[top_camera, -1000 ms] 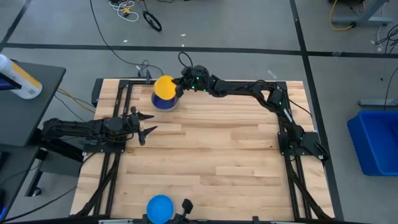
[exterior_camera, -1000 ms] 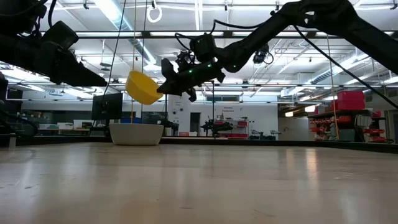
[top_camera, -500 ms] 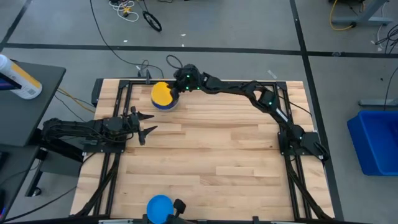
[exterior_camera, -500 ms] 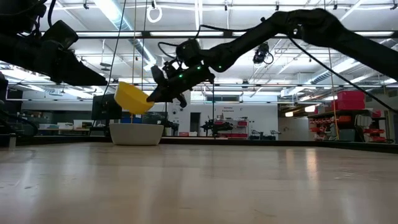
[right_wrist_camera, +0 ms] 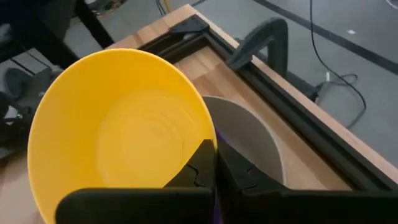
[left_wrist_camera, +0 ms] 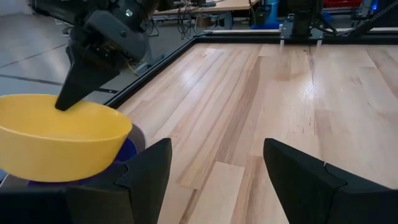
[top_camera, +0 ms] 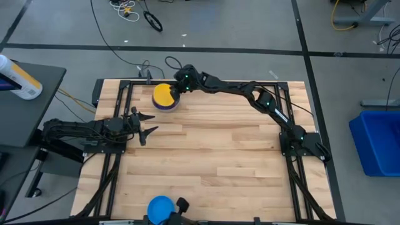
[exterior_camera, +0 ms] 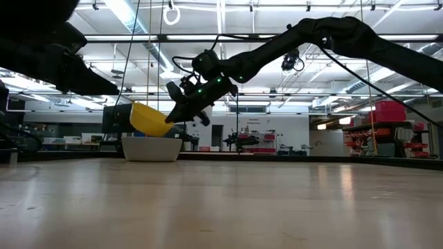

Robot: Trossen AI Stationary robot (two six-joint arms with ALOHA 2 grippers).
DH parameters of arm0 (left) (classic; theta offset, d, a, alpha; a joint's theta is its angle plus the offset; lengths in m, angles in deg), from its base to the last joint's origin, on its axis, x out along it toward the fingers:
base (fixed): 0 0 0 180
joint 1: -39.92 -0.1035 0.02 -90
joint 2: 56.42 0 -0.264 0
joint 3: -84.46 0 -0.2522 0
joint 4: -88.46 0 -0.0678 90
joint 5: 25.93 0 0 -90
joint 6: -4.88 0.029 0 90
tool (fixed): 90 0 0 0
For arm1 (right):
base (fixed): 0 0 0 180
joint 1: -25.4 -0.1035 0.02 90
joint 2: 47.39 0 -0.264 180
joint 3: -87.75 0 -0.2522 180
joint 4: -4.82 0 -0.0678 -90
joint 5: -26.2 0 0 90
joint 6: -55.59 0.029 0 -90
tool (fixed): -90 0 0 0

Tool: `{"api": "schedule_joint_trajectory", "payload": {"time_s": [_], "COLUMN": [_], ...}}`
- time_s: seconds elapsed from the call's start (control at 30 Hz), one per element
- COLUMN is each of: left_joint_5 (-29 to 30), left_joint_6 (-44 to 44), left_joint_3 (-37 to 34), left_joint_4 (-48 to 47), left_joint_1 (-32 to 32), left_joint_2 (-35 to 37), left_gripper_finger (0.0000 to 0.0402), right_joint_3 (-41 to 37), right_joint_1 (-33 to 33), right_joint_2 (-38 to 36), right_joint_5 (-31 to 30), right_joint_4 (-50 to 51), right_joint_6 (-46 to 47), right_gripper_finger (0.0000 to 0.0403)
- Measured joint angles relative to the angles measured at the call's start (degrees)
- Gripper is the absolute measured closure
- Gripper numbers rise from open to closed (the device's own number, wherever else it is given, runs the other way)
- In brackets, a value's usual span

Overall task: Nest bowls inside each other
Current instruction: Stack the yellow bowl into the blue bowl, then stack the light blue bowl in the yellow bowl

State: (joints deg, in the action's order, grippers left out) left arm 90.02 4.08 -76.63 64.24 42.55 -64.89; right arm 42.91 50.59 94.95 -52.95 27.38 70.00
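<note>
A yellow bowl (top_camera: 163, 94) hangs tilted over a stack at the table's far left, where a dark blue bowl (left_wrist_camera: 128, 149) sits inside a grey bowl (exterior_camera: 151, 148). My right gripper (top_camera: 177, 88) reaches in from the right and is shut on the yellow bowl (right_wrist_camera: 124, 134). The yellow bowl's lower edge (exterior_camera: 142, 130) is at the stack's rim; whether it touches I cannot tell. A light blue bowl (top_camera: 160, 208) rests on the table at the near edge. My left gripper (top_camera: 150, 123) waits open at the left side, holding nothing. My right gripper pinches the yellow bowl's rim (right_wrist_camera: 209, 135) on the side toward the table's right, one finger (right_wrist_camera: 200, 167) inside the bowl and one (right_wrist_camera: 241, 175) outside. The fingers slant down from the right. The bowl hangs tilted, its open side turned up and toward the gripper.
A black frame rail (right_wrist_camera: 280, 81) runs along the table's far edge right behind the stack. Bare wood (top_camera: 219, 150) spreads across the middle. A blue bin (top_camera: 378, 140) stands on the floor at the right.
My right gripper has gone down and a little toward the table's left edge, tipping its fingers further downward. The yellow bowl has sunk with it from well above the stack to just over the stack's rim, still tilted.
</note>
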Motion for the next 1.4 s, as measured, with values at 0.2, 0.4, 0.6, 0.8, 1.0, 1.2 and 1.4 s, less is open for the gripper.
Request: {"api": "schedule_joint_trajectory", "payload": {"time_s": [0.2, 0.4, 0.6, 0.8, 1.0, 1.2, 1.4], "left_joint_5": [-0.04, -0.06, -0.06, -0.06, -0.06, -0.06, -0.08], "left_joint_6": [-0.24, -0.26, -0.27, -0.39, -0.48, -0.48, -0.50], "left_joint_3": [0.00, 0.00, 0.00, 0.02, 0.02, 0.02, 0.02], "left_joint_4": [0.02, 0.02, 0.02, 0.02, 0.02, 0.00, 0.00], "left_joint_1": [0.02, 0.00, 0.01, 0.01, 0.02, 0.02, 0.01], "left_joint_2": [0.00, 0.00, 0.00, 0.00, 0.00, 0.00, 0.00], "left_gripper_finger": [0.0141, 0.0141, 0.0141, 0.0141, 0.0141, 0.0141, 0.0141], "right_joint_3": [1.98, 1.87, 1.87, 1.87, 1.87, 1.87, 1.87], "right_joint_1": [-0.07, -0.17, -0.20, -0.20, -0.17, -0.20, -0.20], "right_joint_2": [-0.04, 0.07, 0.07, 0.07, 0.07, 0.07, 0.07], "right_joint_5": [-3.03, -3.30, -3.30, -3.18, -1.73, -1.60, -1.57], "right_joint_4": [6.39, 7.24, 7.40, 7.95, 8.09, 7.52, 7.28], "right_joint_6": [-1.52, -1.83, -1.73, -0.89, -0.93, -1.63, -1.83], "right_gripper_finger": [0.0403, 0.0403, 0.0403, 0.0400, 0.0362, 0.0279, 0.0218]}}
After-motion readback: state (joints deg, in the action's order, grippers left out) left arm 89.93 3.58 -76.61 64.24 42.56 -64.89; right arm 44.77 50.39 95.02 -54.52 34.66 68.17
